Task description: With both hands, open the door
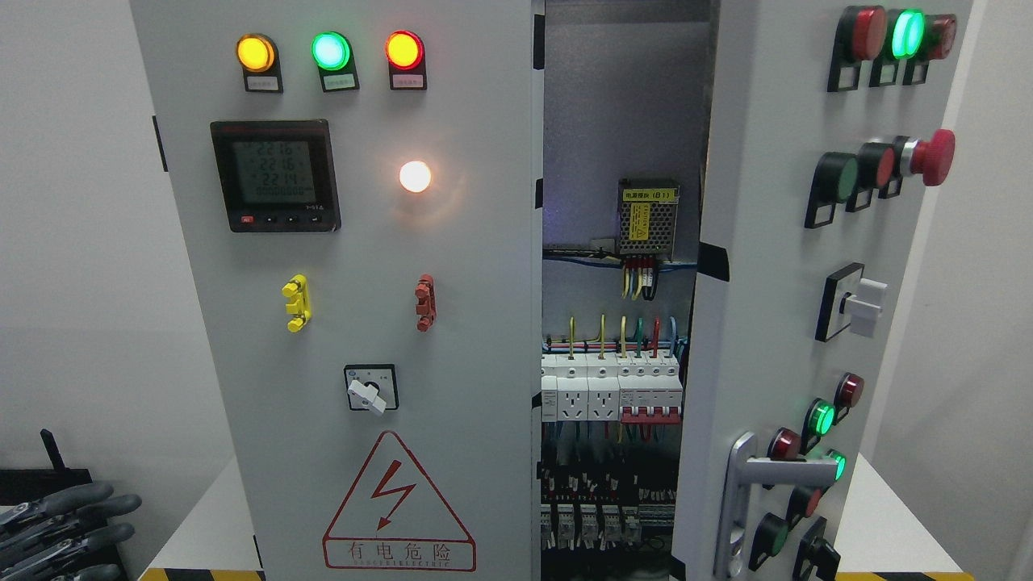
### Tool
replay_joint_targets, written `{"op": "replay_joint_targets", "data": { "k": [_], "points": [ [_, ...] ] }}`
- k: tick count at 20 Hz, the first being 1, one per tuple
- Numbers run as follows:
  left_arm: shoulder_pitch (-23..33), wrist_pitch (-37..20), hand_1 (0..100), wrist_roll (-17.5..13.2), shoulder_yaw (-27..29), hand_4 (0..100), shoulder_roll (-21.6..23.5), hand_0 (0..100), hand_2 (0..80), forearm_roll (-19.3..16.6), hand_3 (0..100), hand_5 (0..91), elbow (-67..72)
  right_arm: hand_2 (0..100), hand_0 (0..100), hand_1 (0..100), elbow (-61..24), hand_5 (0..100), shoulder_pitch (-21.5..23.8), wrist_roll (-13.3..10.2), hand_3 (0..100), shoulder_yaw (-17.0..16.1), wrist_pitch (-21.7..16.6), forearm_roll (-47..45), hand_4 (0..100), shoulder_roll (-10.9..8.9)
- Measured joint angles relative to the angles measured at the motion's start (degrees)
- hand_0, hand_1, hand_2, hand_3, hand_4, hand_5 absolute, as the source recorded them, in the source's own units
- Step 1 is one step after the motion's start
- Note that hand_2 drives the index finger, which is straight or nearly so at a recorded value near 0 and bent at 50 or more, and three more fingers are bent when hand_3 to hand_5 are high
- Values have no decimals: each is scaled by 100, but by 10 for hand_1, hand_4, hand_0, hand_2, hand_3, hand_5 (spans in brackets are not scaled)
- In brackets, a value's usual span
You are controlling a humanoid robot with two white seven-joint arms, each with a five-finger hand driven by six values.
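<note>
Your left hand (60,524), dark fingers apparently relaxed and holding nothing, rests lower left, well apart from the grey right cabinet door (775,307). That door stands ajar with its silver lever handle (763,472) untouched, exposing white circuit breakers (613,387).

Right door (775,266) swung ajar; left door (355,323) closed.

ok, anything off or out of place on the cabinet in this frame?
Right door is swung partway open, exposing breakers and wiring; left door stays closed. No visible damage or loose parts. Only the left hand shows, at lower left, fingers extended, touching nothing.
</note>
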Motion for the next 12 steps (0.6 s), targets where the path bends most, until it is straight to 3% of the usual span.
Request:
{"op": "replay_joint_targets", "data": {
  "k": [7,12],
  "points": [
    [-1082,-5,0,37,-734,0,328,0,0,11,0,0,-69,0,381,0,1,0,0,0,0,0,-1,0,0,0],
    [-2625,-7,0,40,-1848,0,472,0,0,-10,0,0,-101,0,380,0,1,0,0,0,0,0,-1,0,0,0]
  ]
}}
